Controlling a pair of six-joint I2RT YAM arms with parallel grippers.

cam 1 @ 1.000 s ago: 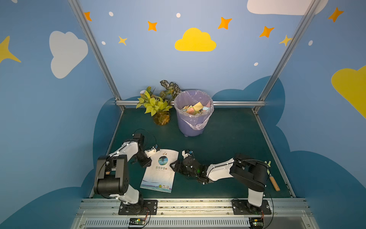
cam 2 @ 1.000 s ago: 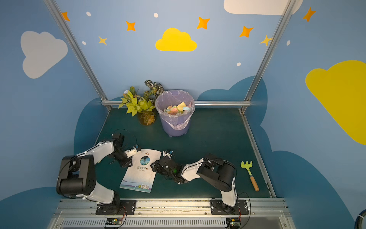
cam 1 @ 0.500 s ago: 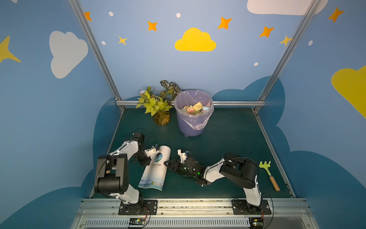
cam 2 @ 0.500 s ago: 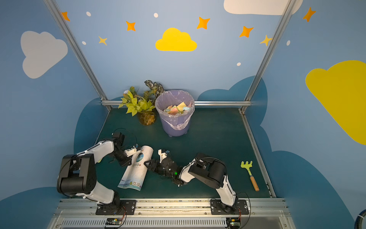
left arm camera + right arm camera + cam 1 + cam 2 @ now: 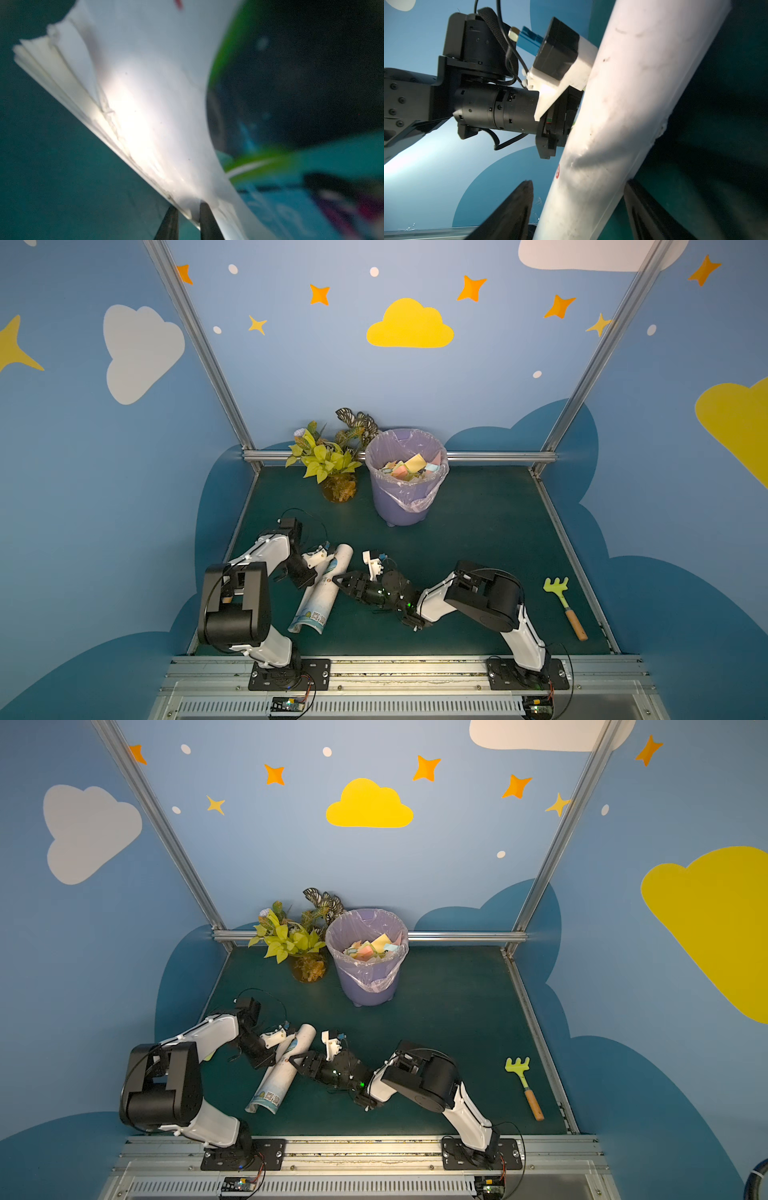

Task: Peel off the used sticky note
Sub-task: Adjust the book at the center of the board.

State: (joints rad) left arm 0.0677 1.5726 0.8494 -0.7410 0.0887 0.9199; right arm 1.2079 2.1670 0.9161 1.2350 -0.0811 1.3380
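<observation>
My left tool (image 5: 188,221) is clenched on the edge of the booklet (image 5: 155,104). Only the left wrist view shows this: two dark fingers (image 5: 207,220) pinch the stacked white pages, and the printed cover curves away in blue and green beside them. In both top views that grip is hidden behind the paper, and all I see there is the booklet (image 5: 322,593) curled into a loose roll lying aslant on the bench (image 5: 478,539), between my two arms.

My right tool (image 5: 578,181) is released. The right wrist view shows its fingers spread to either side of the white roll, with a clear gap on one side and the other finger close against the paper. The same view looks past the roll to my left wrist pressed up behind it. In a top view the right tool (image 5: 293,1058) reaches the roll near its middle.

I cannot pick out the sticky note itself in any view.

The bench is a dark green mat. At its back stand a lilac bin (image 5: 405,497) lined with a bag and holding coloured paper squares (image 5: 409,466), and just beside it a potted plant (image 5: 328,460). A small rake (image 5: 565,605) lies well apart, by the right edge. The walls are blue, painted with clouds and stars, and are framed by aluminium posts.
</observation>
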